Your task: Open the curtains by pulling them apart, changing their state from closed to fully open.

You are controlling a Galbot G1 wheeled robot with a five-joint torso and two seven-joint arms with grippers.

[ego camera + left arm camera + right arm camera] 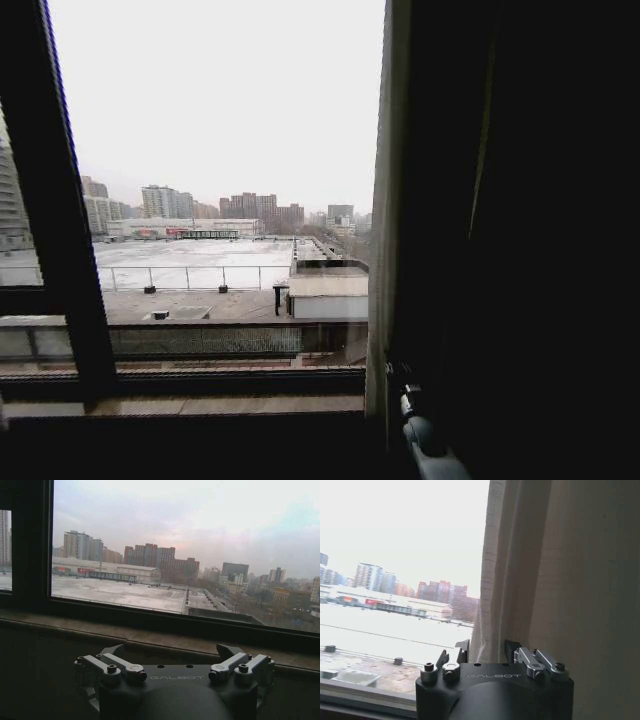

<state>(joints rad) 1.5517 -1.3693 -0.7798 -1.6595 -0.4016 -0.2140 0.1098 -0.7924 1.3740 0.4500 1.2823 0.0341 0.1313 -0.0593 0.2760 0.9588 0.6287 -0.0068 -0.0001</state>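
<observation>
A sheer white curtain (381, 200) hangs bunched in pleats at the right side of the window, and the glass to its left is uncovered. In the right wrist view the woven curtain (502, 555) runs down between the fingers of my right gripper (487, 652), which is open around its bunched edge. In the head view the right gripper (405, 385) sits low against the curtain's foot. My left gripper (174, 652) is open and holds nothing, facing the window sill (150, 640).
A thick black window frame bar (60, 220) stands at the left. A dark opaque drape (520, 240) covers the right of the head view, just behind the curtain. The stone sill (200, 405) runs along below the glass.
</observation>
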